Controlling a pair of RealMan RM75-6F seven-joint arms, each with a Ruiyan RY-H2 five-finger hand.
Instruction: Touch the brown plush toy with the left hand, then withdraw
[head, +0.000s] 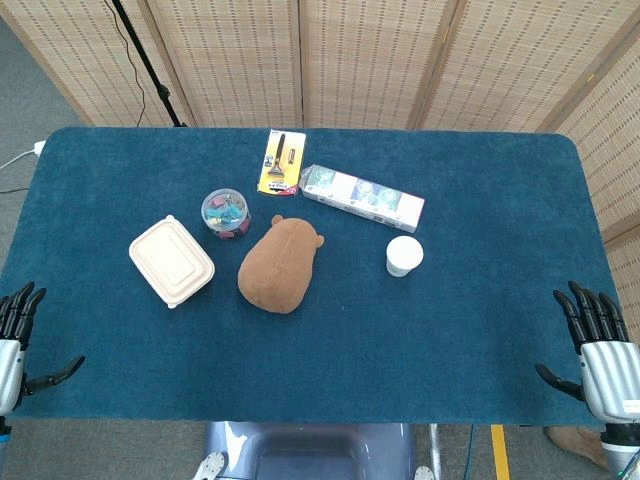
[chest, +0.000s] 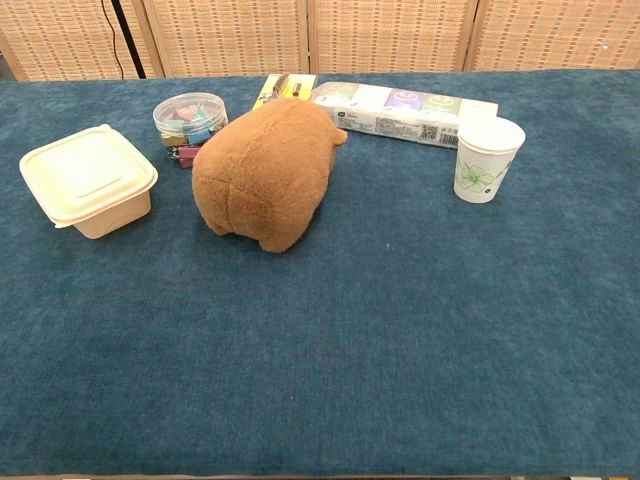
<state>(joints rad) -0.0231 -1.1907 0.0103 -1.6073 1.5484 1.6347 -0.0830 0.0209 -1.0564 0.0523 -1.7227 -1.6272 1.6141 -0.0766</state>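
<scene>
The brown plush toy (head: 280, 264) (chest: 265, 170) lies on the blue table, left of centre, its head pointing away from me. My left hand (head: 18, 340) hangs at the table's front left corner, fingers spread, holding nothing, far from the toy. At the front right corner my right hand (head: 598, 350) is likewise spread and empty. Neither hand shows in the chest view.
A cream lidded box (head: 171, 260) (chest: 88, 179) sits left of the toy. A clear tub of clips (head: 226, 213) (chest: 189, 122) stands behind it. Further back lie a yellow card pack (head: 281, 162) and a long packet (head: 362, 196) (chest: 405, 108). A white paper cup (head: 403, 256) (chest: 485, 159) stands right.
</scene>
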